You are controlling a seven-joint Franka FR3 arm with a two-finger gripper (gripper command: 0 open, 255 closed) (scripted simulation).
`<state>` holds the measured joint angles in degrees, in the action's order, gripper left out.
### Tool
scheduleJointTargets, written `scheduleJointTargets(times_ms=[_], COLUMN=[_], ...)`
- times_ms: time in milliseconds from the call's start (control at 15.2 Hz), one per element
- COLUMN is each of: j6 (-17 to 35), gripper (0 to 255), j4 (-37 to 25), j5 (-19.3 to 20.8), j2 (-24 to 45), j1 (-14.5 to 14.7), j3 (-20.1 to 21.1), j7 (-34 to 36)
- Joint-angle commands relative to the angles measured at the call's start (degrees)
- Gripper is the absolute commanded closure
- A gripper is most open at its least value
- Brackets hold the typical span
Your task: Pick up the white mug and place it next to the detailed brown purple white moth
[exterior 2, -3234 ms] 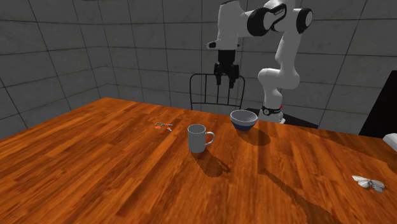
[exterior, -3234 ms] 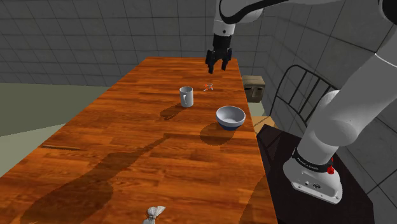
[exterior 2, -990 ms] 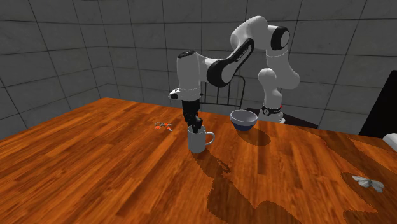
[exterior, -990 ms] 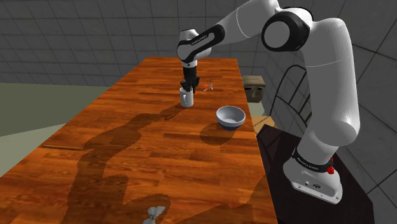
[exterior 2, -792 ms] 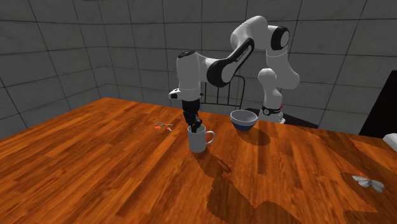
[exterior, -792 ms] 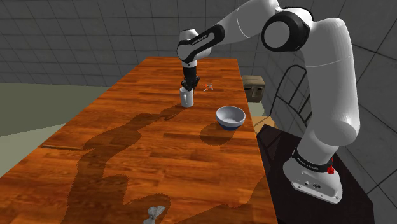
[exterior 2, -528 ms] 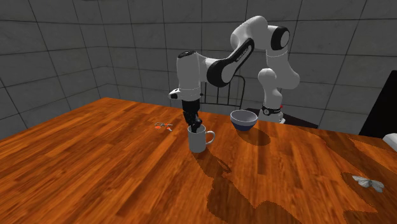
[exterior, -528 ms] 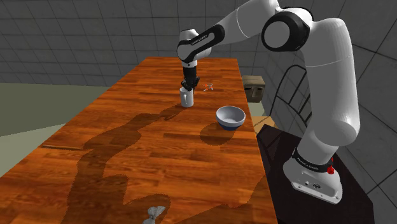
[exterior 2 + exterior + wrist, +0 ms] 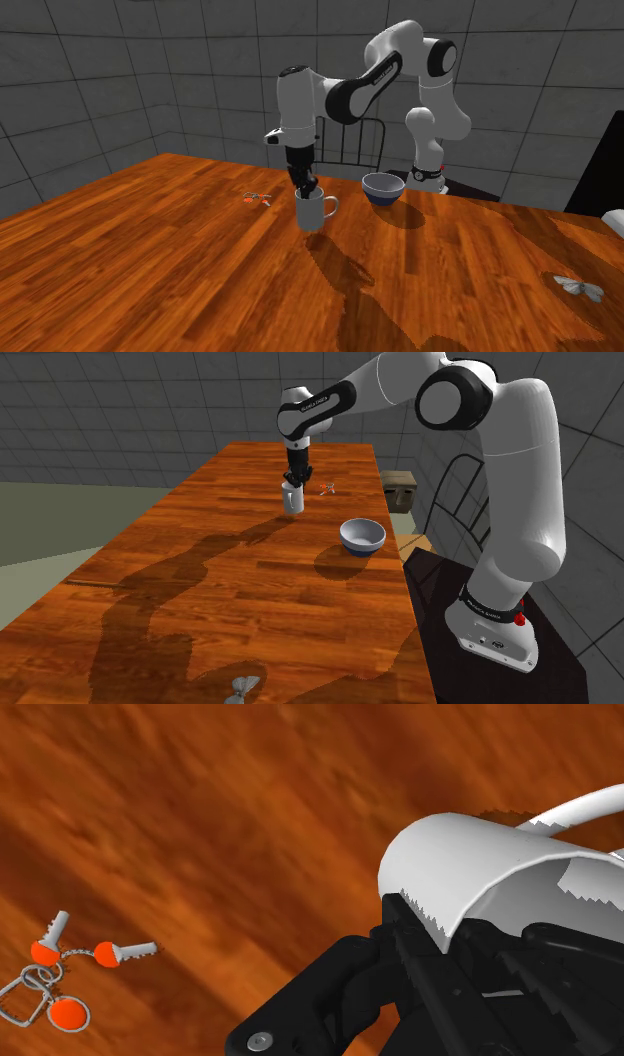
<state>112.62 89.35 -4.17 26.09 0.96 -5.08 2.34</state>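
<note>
Far from moth [image 9: 580, 288], end effector [image 9: 309, 189] pinches mug [image 9: 314, 213] rim (wrist view clearest).

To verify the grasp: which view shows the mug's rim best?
The wrist view: the gripper clasps the mug by its wall, close up. The second exterior view shows side and handle; the shoulder view, the mug from afar.

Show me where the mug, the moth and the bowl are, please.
white mug [image 9: 309, 213]: second exterior view, on its outer wall.
moth [image 9: 580, 288]: second exterior view, middle of its wings.
bowl [image 9: 383, 197]: second exterior view, on its outer wall.
</note>
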Motion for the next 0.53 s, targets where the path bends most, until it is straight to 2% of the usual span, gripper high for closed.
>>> scheduleJointTargets(times_ms=[0, 462], j6=[-1.4, -6.2], gripper=[255, 255], j4=[-0.9, -4.5], j5=[0.1, 0.3], j2=[-0.5, -1.7], j1=[0.0, -0.1], j3=[0.0, -0.1], j7=[0.0, 0.2])
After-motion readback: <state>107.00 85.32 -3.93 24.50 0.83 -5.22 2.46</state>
